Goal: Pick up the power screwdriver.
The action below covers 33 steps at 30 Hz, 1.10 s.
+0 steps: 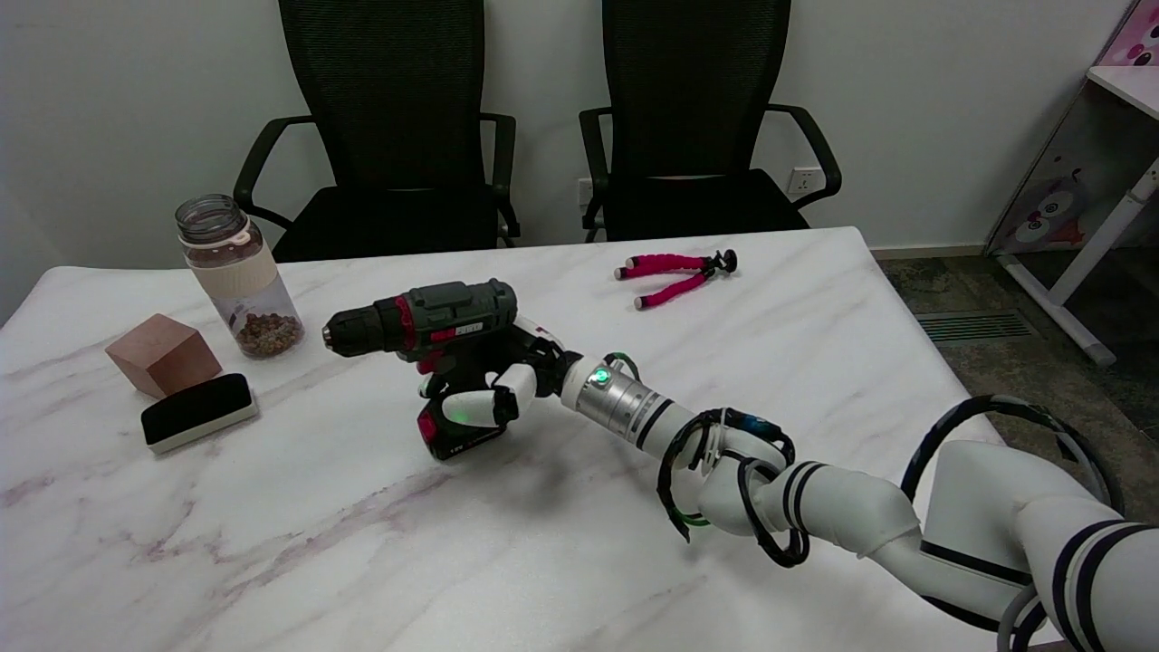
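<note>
The power screwdriver (435,321) is dark grey and black with red trim, its chuck pointing left and its battery base at the bottom. My right hand (507,380) is wrapped around its handle from the right, fingers curled round the grip. The tool stands upright in the middle of the marble table (362,543); its base is at or just above the tabletop, and I cannot tell whether it touches. Much of the handle is hidden by my fingers.
A glass jar (237,276) with brown bits stands at the left, with a brown block (163,353) and a black-and-white eraser (199,412) near it. A pink flexible tripod (675,272) lies at the far side. Two black office chairs (389,136) stand behind the table.
</note>
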Tool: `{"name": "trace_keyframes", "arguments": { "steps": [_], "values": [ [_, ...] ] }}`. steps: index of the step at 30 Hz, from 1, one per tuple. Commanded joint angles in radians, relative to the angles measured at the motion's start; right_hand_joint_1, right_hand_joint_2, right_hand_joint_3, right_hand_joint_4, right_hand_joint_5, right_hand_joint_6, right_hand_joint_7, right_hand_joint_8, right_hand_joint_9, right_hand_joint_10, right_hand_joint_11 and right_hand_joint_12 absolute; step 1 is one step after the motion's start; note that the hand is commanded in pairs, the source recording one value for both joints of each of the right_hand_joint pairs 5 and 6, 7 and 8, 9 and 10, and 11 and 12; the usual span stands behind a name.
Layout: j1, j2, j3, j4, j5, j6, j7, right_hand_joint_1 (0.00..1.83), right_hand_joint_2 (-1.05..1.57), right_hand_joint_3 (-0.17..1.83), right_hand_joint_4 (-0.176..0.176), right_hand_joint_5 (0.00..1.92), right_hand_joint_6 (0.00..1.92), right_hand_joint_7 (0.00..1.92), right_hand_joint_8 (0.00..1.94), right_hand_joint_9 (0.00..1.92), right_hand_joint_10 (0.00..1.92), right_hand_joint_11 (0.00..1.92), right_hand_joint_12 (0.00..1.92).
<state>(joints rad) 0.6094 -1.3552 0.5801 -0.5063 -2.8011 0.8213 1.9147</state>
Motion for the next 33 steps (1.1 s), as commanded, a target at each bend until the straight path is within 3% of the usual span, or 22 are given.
{"name": "trace_keyframes", "arguments": {
  "steps": [1, 11, 17, 20, 33],
  "values": [
    [0.004, -0.001, 0.003, 0.000, 0.003, -0.012, 0.006, 1.25, -0.15, 1.42, 0.176, 0.64, 0.64, 0.64, 0.64, 1.04, 1.04, 0.97, 0.97],
    [0.007, -0.002, 0.003, 0.000, 0.015, -0.024, -0.003, 1.25, -0.07, 1.41, 0.176, 0.69, 0.69, 0.69, 0.69, 1.23, 1.23, 1.20, 1.20],
    [0.009, -0.002, 0.003, -0.001, 0.015, -0.034, -0.003, 1.23, 0.00, 1.27, 0.176, 0.71, 0.71, 0.71, 0.71, 1.37, 1.37, 1.60, 1.60],
    [0.010, -0.002, 0.003, -0.001, 0.015, -0.034, -0.003, 1.23, 0.03, 1.18, 0.176, 0.72, 0.72, 0.72, 0.72, 1.43, 1.43, 1.69, 1.69],
    [0.018, -0.007, 0.000, -0.014, 0.015, -0.059, -0.005, 1.27, 0.10, 1.10, 0.173, 0.79, 0.79, 0.79, 0.79, 1.53, 1.53, 1.80, 1.80]
  ]
}}
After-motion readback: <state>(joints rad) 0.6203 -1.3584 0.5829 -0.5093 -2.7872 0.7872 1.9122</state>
